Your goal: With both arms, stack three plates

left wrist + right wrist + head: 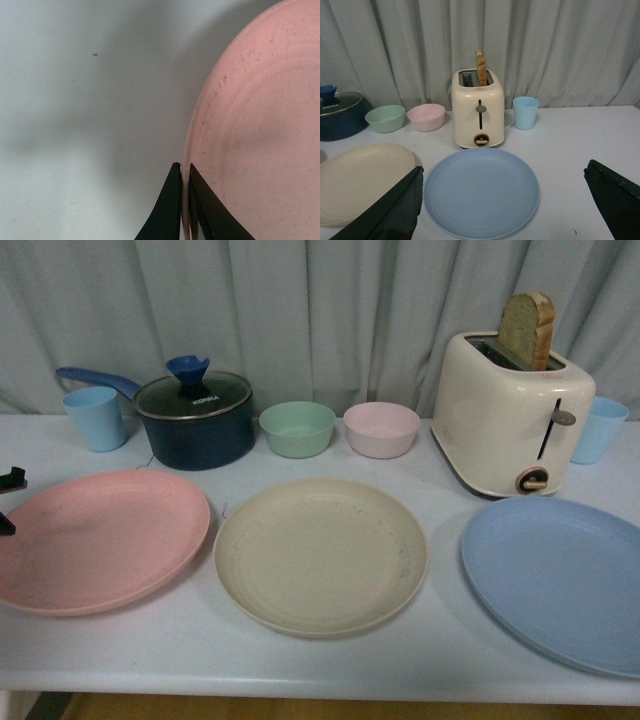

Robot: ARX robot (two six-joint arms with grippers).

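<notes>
While its jaws pinch pink plate (250,125) rim, left end effector (184,167) near-closed.

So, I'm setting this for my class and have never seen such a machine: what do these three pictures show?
It is a two-armed robot. One picture comes from a camera on its body, the other two from cameras on its wrists. On the white table lie a pink plate, a beige plate and a blue plate, unstacked, with a pot, two small bowls, two cups and a toaster behind. The left gripper pinches the pink plate's rim. The right gripper hangs open, holding nothing, facing the blue plate.
</notes>
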